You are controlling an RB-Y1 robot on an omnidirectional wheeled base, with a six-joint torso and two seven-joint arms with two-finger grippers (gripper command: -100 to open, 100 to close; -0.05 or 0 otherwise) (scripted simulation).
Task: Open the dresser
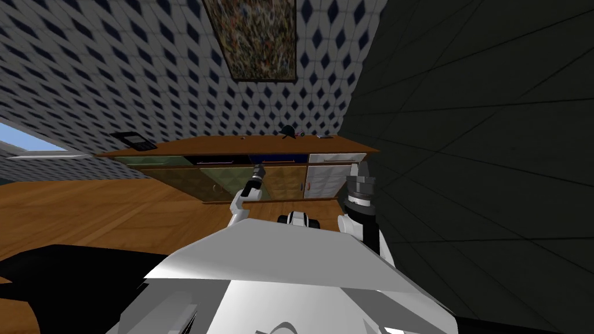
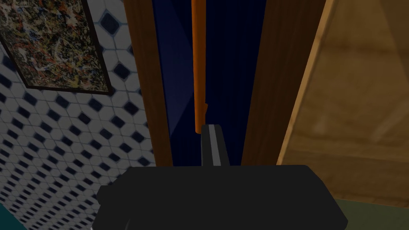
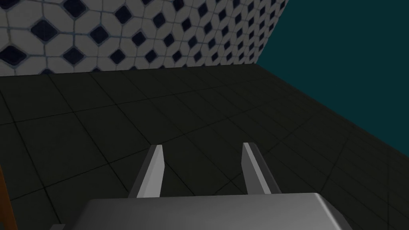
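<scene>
The dresser (image 1: pixel 232 146) is a low, wide cabinet with a brown wood top, standing against the patterned wall. It has green and tan door panels and a narrow dark blue drawer front (image 2: pixel 231 80). A thin orange bar handle (image 2: pixel 198 72) runs along that blue front. My left gripper (image 2: pixel 211 133) is shut, its two fingers pressed together as one blade. Their tip sits right at the near end of the orange handle, with nothing between them. In the head view the left gripper (image 1: pixel 259 169) reaches the upper row of the dresser. My right gripper (image 3: pixel 201 153) is open and empty, raised beside the dresser's right end (image 1: pixel 358 169).
A dark tiled wall (image 1: pixel 464 145) rises close on my right. A black flat object (image 1: pixel 134 141) and a small dark item (image 1: pixel 287 132) lie on the dresser top. A white door panel (image 1: pixel 325 181) forms its right end. Wood floor (image 1: pixel 87 209) spreads to the left.
</scene>
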